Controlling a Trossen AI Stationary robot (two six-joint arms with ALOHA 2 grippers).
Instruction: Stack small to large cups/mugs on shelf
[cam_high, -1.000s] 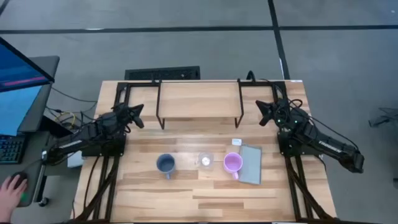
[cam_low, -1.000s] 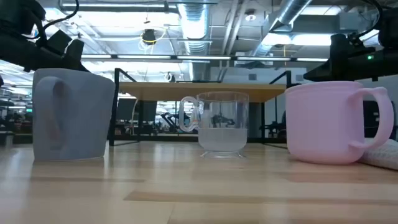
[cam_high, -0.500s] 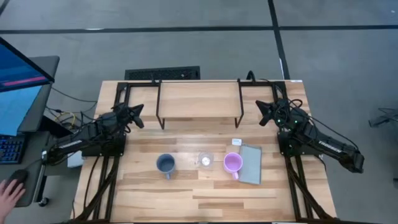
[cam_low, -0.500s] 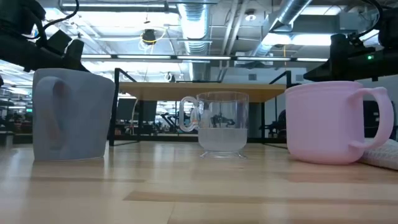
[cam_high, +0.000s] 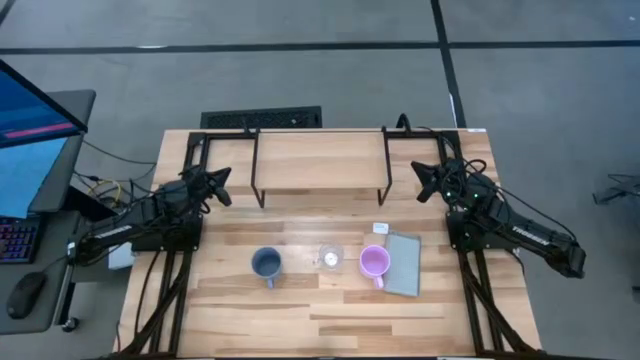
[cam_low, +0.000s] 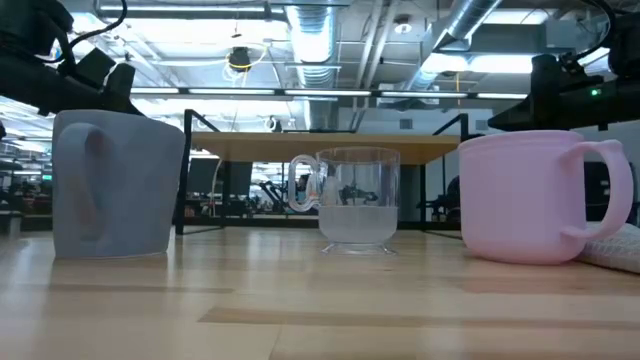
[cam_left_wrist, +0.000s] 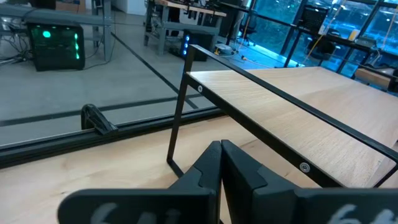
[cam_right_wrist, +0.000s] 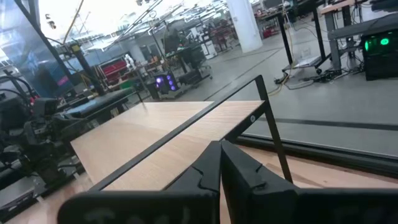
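Three cups stand upright in a row on the tabletop in front of the shelf (cam_high: 320, 163): a blue-grey mug (cam_high: 266, 264) at the left, a clear glass cup (cam_high: 330, 257) in the middle and a pink mug (cam_high: 374, 263) at the right. The low view shows them as the blue-grey mug (cam_low: 115, 185), the glass cup (cam_low: 355, 200) and the pink mug (cam_low: 530, 195). My left gripper (cam_high: 222, 187) hovers shut off the shelf's left end, and my right gripper (cam_high: 422, 180) hovers shut off its right end. Both are empty and far from the cups.
A flat grey pad (cam_high: 403, 264) lies just right of the pink mug, with a small white tag (cam_high: 380, 229) behind it. The shelf stands on thin black legs (cam_left_wrist: 177, 118) at the table's far side. A monitor, keyboard and mouse (cam_high: 25, 293) sit left of the table.
Both arms have kept still and the cups have not moved. A person's hand that lay on the mouse left of the table has drawn back out of view.
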